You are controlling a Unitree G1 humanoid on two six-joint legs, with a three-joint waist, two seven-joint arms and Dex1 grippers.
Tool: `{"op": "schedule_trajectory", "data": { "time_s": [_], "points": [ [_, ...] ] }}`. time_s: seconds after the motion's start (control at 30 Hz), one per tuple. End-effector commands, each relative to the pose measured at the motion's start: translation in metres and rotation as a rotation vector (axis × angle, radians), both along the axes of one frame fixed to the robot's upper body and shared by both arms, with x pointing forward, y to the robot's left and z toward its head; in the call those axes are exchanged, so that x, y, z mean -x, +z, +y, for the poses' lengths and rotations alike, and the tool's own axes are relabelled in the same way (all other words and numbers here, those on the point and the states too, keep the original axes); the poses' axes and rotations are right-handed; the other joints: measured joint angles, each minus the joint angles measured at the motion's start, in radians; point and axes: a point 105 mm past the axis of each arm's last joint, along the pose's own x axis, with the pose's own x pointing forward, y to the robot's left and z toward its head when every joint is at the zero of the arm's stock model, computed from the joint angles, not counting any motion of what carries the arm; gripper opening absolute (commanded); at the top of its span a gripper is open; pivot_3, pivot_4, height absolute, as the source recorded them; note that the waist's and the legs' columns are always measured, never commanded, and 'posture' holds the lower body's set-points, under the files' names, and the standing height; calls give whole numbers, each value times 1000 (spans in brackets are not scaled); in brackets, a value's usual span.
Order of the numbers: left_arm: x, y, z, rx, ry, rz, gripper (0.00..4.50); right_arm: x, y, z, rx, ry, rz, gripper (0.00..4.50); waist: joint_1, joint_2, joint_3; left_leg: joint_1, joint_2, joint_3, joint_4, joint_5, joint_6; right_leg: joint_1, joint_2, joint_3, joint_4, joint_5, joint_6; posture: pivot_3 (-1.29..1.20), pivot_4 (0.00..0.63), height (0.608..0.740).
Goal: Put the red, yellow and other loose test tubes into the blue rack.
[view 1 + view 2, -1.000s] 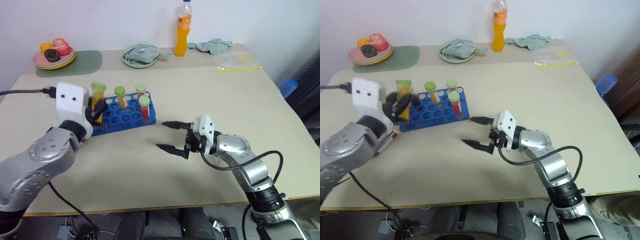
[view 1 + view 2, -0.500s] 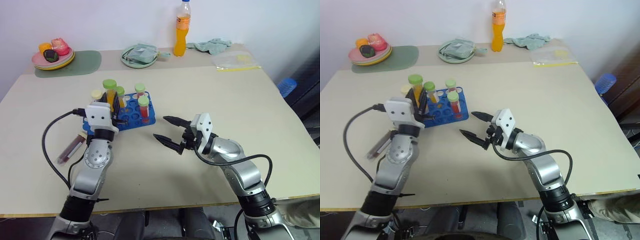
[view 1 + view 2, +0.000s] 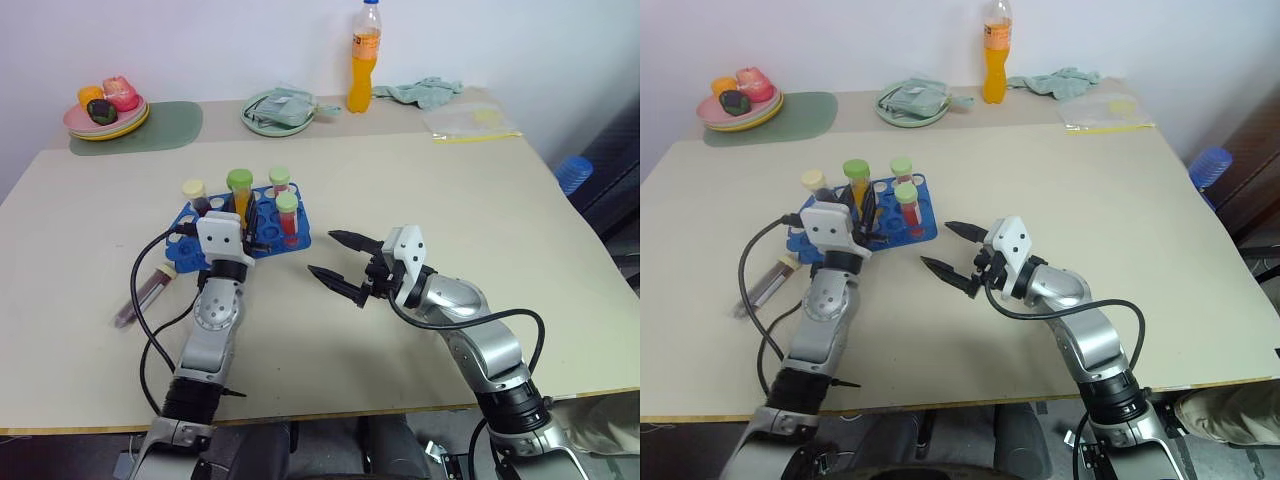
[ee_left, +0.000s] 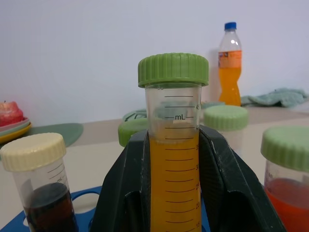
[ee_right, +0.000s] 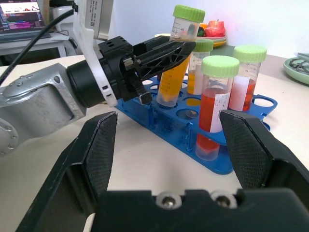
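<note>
The left gripper had its jaws clamped on a clear graduated tube of orange-yellow liquid with a ribbed green screw cap, its base at a hole of the blue plastic rack; the right wrist view showed the tube tilted; the left wrist view showed its printed millilitre marks. The right gripper hung beside the rack, jaws wide, holding nothing. A red-filled tube and a cream-capped dark tube stood racked; another dark tube lay loose on the beige worktop, left of the rack; behind stood an orange drink bottle.
</note>
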Motion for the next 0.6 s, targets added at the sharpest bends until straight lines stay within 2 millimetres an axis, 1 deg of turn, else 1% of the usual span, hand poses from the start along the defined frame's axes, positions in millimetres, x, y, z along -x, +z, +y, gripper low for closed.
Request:
{"op": "schedule_trajectory", "data": {
  "time_s": [0.03,0.13,0.23,0.37,0.6],
  "points": [
    [-1,-4,0,-7,-6,1,772,3,12,2,-19,12,-52,3720,0,0,0,0,0,0,0,0,0,0,0,0,0,0,0,0,150,740],
    [3,-9,-2,-6,-32,8,772,3,11,1,-14,9,-51,3720,0,0,0,0,0,0,0,0,0,0,0,0,0,0,0,0,150,740],
    [8,-7,0,17,-29,-1,772,4,11,0,-13,8,-48,3720,0,0,0,0,0,0,0,0,0,0,0,0,0,0,0,0,150,740],
    [11,-5,-2,-5,-40,-3,772,4,10,0,-13,9,-43,3720,0,0,0,0,0,0,0,0,0,1,0,0,0,0,0,0,150,740],
    [7,-9,0,-37,-18,12,772,4,9,1,-15,21,-34,3720,-1,0,0,0,0,0,0,0,0,1,0,0,0,0,0,0,150,740]
  ]
}}
